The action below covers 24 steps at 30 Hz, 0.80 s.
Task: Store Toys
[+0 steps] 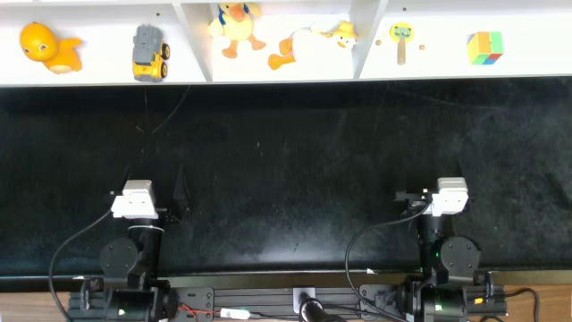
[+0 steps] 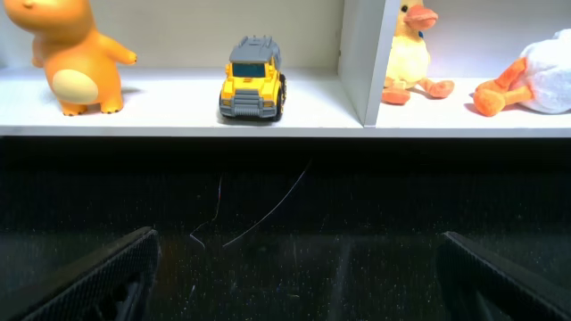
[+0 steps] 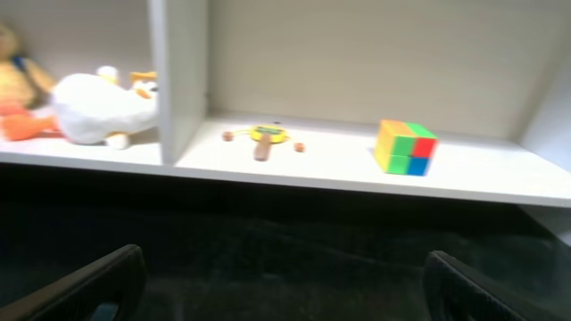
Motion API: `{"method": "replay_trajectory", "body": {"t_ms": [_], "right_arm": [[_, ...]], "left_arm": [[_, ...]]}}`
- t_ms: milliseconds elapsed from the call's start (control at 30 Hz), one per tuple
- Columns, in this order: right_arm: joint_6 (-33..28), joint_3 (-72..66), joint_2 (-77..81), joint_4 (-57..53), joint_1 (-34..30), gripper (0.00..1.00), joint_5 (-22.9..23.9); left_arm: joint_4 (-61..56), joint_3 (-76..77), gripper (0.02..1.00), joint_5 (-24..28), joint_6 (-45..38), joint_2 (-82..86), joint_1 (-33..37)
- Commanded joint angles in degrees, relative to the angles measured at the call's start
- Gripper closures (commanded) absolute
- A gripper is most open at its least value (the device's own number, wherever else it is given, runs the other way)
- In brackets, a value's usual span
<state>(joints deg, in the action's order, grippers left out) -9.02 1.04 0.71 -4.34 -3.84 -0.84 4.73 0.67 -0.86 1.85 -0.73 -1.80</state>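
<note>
While yellow truck sits shelved | left jaws apart | right jaws apart

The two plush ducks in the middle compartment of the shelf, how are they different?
The yellow duck is pale yellow, the white duck white. The yellow duck sits upright, while the white duck lies toppled over. Both are soft toys with orange feet, in the same compartment.

Yellow truck (grey cab), seemingly multicoloured cube.
</note>
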Motion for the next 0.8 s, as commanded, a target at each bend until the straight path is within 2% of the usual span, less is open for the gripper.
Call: {"method": "replay_trajectory", "body": {"t_ms": [33,800], "right_arm": [[0.0,-0.8,-0.6,0.2,0.1,0.005,1.5],[0.0,-0.8,-0.4,-0.1,0.4,0.005,1.5]], "left_arm": [[0.1,-0.2,0.023,0.3,1.2,0.6,-0.2],[0.1,-0.2,0.023,0.3,1.2,0.6,-0.2]]}}
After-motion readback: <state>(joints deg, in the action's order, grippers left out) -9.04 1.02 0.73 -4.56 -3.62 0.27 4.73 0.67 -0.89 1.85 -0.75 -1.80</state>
